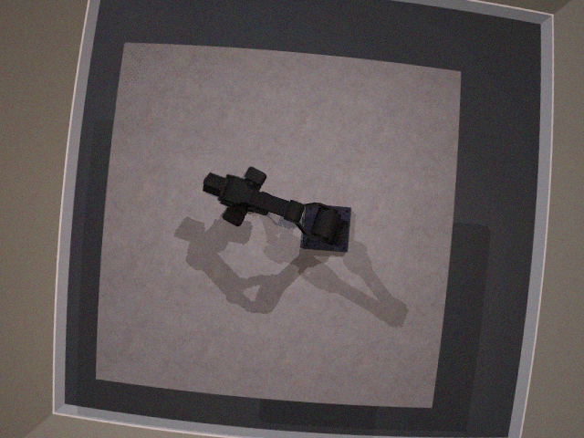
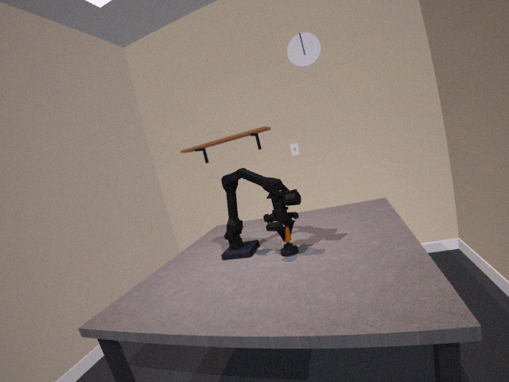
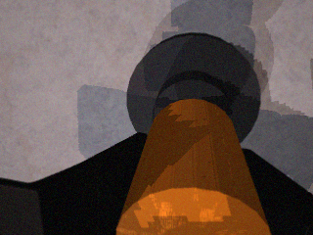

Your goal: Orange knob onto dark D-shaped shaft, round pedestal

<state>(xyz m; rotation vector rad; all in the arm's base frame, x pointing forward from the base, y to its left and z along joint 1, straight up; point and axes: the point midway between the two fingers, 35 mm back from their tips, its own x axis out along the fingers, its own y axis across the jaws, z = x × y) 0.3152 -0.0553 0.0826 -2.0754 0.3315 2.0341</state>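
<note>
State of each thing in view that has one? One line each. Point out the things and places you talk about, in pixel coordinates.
gripper (image 2: pixel 287 235) (image 3: pixel 191 150): shut on the orange knob
orange knob (image 2: pixel 287 235) (image 3: pixel 191 159): held over the round pedestal; seating on the shaft unclear
round pedestal (image 2: pixel 289 250) (image 3: pixel 142 88): upright on the table
arm (image 1: pixel 278 203) (image 2: pixel 232 203): bent, reaching down

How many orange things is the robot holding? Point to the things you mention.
1. The orange knob (image 2: pixel 287 235) (image 3: pixel 188 166) is between the gripper's (image 2: pixel 288 235) fingers, above the round pedestal (image 2: pixel 289 250) (image 3: pixel 142 93). The top view hides it behind the arm, and another small piece could be hidden too.
</note>
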